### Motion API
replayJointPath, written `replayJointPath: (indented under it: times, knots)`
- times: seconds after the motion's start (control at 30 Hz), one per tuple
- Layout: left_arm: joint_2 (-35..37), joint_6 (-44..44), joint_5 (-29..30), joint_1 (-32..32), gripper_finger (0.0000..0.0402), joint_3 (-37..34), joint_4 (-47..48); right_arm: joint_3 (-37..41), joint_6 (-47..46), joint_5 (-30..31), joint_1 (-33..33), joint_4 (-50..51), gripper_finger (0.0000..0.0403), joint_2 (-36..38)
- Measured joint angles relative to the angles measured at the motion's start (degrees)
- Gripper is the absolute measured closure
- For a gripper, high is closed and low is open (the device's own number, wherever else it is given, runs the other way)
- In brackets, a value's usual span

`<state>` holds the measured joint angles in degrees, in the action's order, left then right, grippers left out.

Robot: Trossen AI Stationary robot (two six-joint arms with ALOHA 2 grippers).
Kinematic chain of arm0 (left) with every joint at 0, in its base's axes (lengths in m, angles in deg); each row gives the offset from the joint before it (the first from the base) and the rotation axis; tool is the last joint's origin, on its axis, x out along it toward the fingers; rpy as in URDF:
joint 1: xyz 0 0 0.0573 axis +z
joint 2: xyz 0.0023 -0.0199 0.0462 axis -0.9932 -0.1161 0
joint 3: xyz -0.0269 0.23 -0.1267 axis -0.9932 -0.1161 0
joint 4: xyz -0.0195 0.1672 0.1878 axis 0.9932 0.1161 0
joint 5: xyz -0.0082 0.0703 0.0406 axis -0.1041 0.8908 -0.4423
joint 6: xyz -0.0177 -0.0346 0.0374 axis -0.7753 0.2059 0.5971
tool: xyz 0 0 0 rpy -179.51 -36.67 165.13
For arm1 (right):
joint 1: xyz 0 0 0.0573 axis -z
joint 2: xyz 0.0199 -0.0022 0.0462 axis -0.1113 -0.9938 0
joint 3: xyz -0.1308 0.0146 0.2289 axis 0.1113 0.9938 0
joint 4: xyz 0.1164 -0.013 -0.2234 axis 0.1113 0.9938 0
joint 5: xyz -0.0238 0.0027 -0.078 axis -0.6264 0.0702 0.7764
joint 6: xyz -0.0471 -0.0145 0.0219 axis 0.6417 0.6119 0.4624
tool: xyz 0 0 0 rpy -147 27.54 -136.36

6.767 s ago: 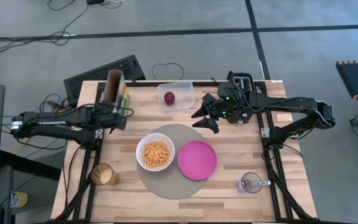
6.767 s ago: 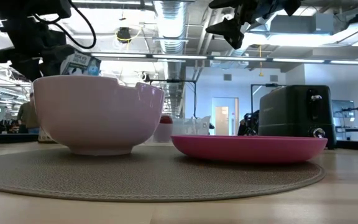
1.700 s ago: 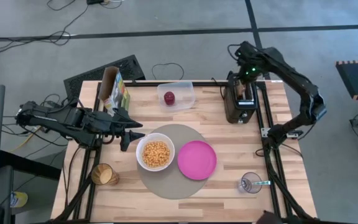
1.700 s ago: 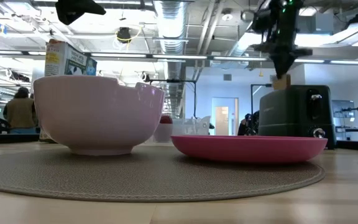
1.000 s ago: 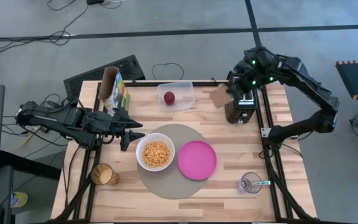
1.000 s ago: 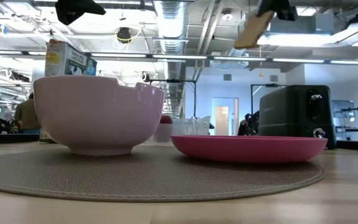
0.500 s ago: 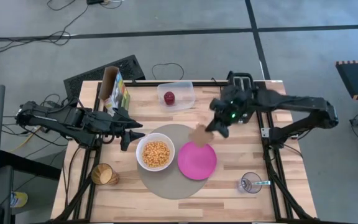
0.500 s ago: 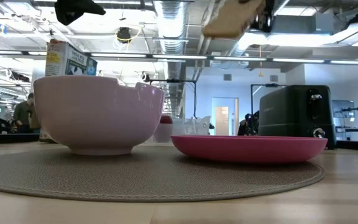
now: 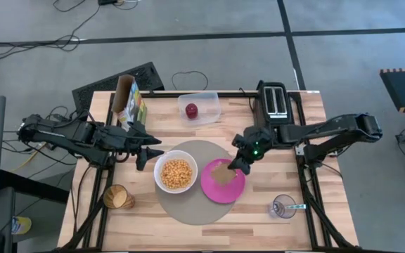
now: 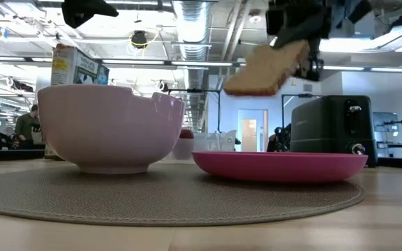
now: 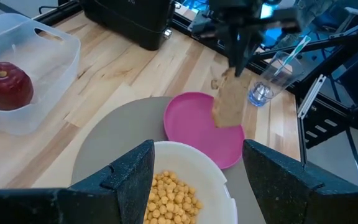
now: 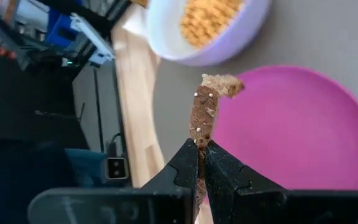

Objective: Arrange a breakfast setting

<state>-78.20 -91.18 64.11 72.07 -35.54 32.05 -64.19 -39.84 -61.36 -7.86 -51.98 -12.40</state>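
Note:
The brown toast slice point(image 9: 221, 173) hangs over the magenta plate point(image 9: 225, 190), with my right gripper point(image 9: 240, 163) shut on it. The plate and the white bowl point(image 9: 176, 173) of yellow cereal sit on the round grey-brown mat point(image 9: 188, 209). A small red apple point(image 9: 191, 109) lies in the clear tub point(image 9: 204, 105) at the far edge. The clear glass point(image 9: 283, 206) stands near right, the teal-handled spoon point(image 9: 298, 206) in it. My left gripper point(image 11: 194, 186) stands open, left of the bowl and above the table. My right gripper pinches the toast's two flat faces between its fingers, at one edge point(image 12: 197, 138) of the slice. The fingers point(image 10: 306, 49) come from above, slanting in from the table's right. The slice point(image 10: 265, 68) slants down below them, clear of the plate.
The black toaster point(image 9: 275, 102) stands at the far right. A cereal box point(image 9: 129, 98) is at the far left, and a brown cup point(image 9: 117, 197) near left. Bare wood lies near the front edge.
My right gripper has carried the toast from above the toaster toward the table's left and near edge, then down. The slice now hangs low over the plate.

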Motion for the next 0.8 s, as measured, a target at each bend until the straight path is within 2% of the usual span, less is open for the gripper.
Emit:
replayJointPath:
  times: [0.4,0.8]
  knots:
    - [0.0,0.0,0.0,0.0,0.0173,0.0,-0.2,10.2,-14.5,8.5,-3.1,-12.9,0.0357,-1.5]
    - [0.0,-0.1,0.0,0.0,0.0173,0.0,-0.3,12.2,-25.0,9.8,-6.8,-18.7,0.0357,-12.2]
